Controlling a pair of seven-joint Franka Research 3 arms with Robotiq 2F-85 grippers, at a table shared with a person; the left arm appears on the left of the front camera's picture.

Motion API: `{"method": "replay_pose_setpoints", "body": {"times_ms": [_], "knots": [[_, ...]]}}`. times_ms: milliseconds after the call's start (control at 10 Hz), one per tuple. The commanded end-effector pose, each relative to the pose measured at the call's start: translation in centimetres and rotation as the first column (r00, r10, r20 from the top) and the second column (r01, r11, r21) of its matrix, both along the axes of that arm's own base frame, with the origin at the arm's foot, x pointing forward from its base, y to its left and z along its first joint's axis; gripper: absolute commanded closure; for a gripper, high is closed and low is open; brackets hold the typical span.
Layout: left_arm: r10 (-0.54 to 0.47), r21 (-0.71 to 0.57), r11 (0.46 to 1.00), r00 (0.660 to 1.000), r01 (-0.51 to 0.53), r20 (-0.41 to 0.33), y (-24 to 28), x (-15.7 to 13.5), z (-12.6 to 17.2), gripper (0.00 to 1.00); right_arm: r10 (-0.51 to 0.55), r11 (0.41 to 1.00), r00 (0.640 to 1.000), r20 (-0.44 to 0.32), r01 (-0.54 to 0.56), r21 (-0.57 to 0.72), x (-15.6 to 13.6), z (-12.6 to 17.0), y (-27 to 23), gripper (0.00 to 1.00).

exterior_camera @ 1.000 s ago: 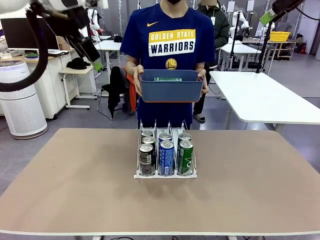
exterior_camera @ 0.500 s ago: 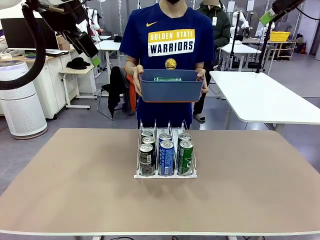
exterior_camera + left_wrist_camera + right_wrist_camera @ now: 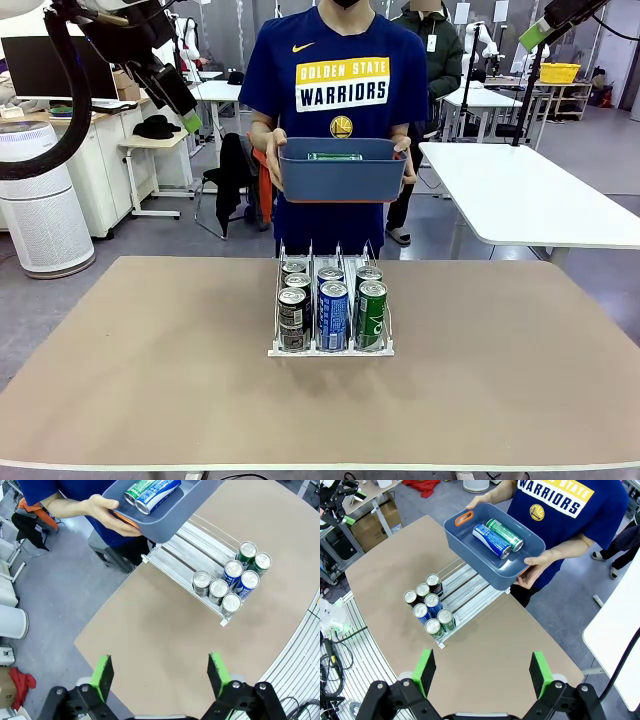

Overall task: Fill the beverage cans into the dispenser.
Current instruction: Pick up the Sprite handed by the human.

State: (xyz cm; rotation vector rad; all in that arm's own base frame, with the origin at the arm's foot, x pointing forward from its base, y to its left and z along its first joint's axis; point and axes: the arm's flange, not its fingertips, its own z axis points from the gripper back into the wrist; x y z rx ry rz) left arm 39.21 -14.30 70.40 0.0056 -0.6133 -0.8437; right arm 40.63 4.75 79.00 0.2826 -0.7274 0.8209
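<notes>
– Aluminium is what you are dealing with. The two beverage cans (image 3: 492,539) left to load are lying on their sides, blue beside green, in the blue-grey bin (image 3: 342,180). The person's hands (image 3: 540,560) are holding it in the air at the far side of the worktop (image 3: 150,380), past the far end of the dispenser (image 3: 470,585).

– You are probably looking at thin walls here: light, smooth, ready to roll and easy to dent. I am thinking you are better off taking one across the middle of its body, pads on opposite sides, squeezing gently.

– The seven racked cans (image 3: 232,570) are standing in the dispenser near the middle of the worktop. Three black ones are filling the left lane, two blue the centre and two green the right, all crowding the near end. The far stretch of each lane is lying free.

– Your left end effector (image 3: 160,667) is hanging released, pads wide apart, high over the left side. Your right end effector (image 3: 482,667) is hanging the same way high on the right, spread and carrying nothing.

– Against a second ago, your left arm is sitting slightly higher. The bin, the racked cans and the right arm are looking as they did then.
</notes>
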Motion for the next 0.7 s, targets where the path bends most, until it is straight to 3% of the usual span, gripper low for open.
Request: {"method": "replay_pose_setpoints", "body": {"times_ms": [0,200,600], "knots": [[0.0,0.0,1.0,1.0,0.0,0.0,0.0,0.0,0.0,0.0,0.004,1.0,1.0,-0.006,-0.004,-0.002,-0.1,-0.2,0.0,0.0],[-0.017,-0.049,0.999,1.0,0.018,0.018,0.6,0.8,1.9,0.0,0.004,1.0,1.0,-0.006,-0.004,-0.002,-0.1,-0.2,0.0,0.0],[-0.014,-0.085,0.996,1.0,0.015,0.017,0.7,1.0,2.7,0.0,0.004,1.0,1.0,-0.006,-0.004,-0.002,-0.1,-0.2,0.0,0.0]]}}
